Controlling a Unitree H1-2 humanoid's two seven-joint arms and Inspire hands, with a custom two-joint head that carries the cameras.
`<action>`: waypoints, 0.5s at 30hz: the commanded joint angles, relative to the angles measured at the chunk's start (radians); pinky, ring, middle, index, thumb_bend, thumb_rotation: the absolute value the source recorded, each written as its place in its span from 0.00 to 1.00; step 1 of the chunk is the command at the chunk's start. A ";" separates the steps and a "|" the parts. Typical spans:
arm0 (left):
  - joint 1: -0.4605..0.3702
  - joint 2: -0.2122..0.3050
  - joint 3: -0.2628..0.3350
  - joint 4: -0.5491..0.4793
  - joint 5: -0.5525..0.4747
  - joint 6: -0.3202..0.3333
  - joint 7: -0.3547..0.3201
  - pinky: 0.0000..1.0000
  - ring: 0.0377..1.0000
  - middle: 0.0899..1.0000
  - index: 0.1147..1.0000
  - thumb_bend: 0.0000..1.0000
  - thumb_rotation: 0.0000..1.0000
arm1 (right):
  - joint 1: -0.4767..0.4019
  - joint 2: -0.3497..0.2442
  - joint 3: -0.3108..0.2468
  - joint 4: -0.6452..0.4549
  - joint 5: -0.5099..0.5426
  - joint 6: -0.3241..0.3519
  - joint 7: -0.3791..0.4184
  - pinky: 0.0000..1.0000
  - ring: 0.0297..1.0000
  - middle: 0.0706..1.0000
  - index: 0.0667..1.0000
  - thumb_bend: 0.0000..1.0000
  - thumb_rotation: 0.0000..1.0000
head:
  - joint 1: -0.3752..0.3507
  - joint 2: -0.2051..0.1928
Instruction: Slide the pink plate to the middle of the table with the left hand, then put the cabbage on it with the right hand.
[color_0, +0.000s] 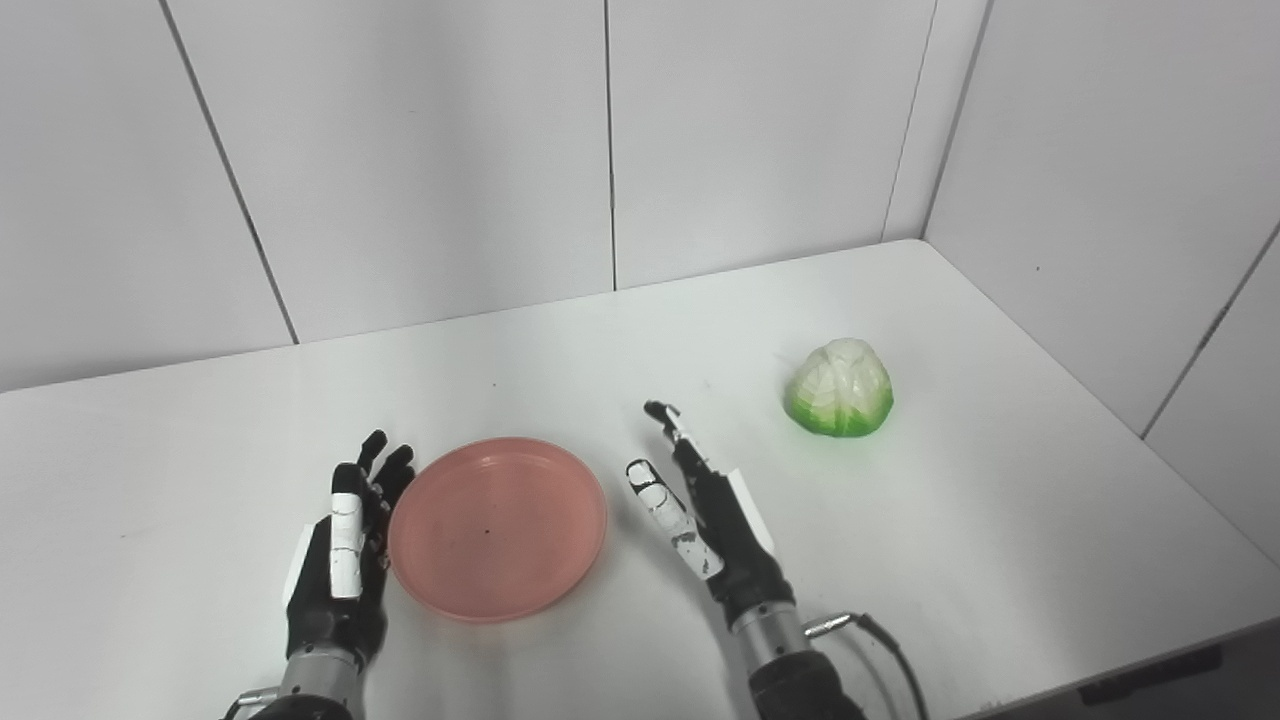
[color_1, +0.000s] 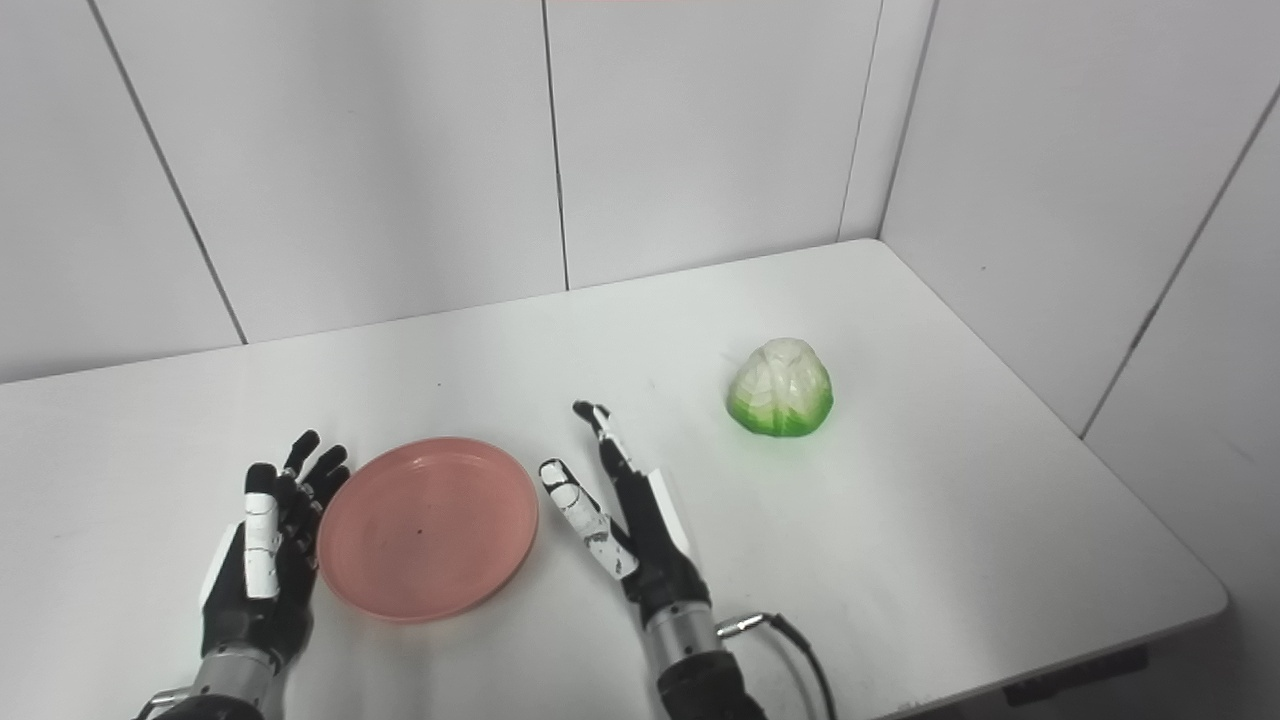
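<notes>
- Our left robot hand stands edge-on, fingers spread, holding nothing, just beside the pink plate's left rim
- The pink plate lies flat on the tabletop, between both hands
- Our right robot hand is released too; the cabbage sits well apart, ahead and to its right, so it is the nearer hand
</notes>
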 joint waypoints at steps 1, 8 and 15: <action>-0.015 -0.012 -0.007 0.017 0.000 0.000 -0.007 1.00 0.96 0.93 0.95 1.00 0.99 | -0.059 -0.015 0.006 -0.078 -0.023 -0.041 0.007 1.00 0.99 0.98 0.93 0.78 1.00 | 0.004 -0.002; -0.024 -0.018 -0.015 0.076 0.015 -0.062 -0.005 1.00 0.94 0.91 0.92 1.00 0.97 | -0.117 -0.105 -0.015 -0.143 -0.072 -0.095 0.012 0.79 0.86 0.88 0.86 0.75 0.92 | 0.030 -0.023; -0.021 -0.014 -0.019 0.116 0.004 -0.121 -0.027 0.98 0.93 0.90 0.93 1.00 0.95 | -0.152 -0.143 -0.042 -0.209 -0.115 -0.076 0.021 0.63 0.82 0.84 0.80 0.73 0.87 | 0.054 -0.058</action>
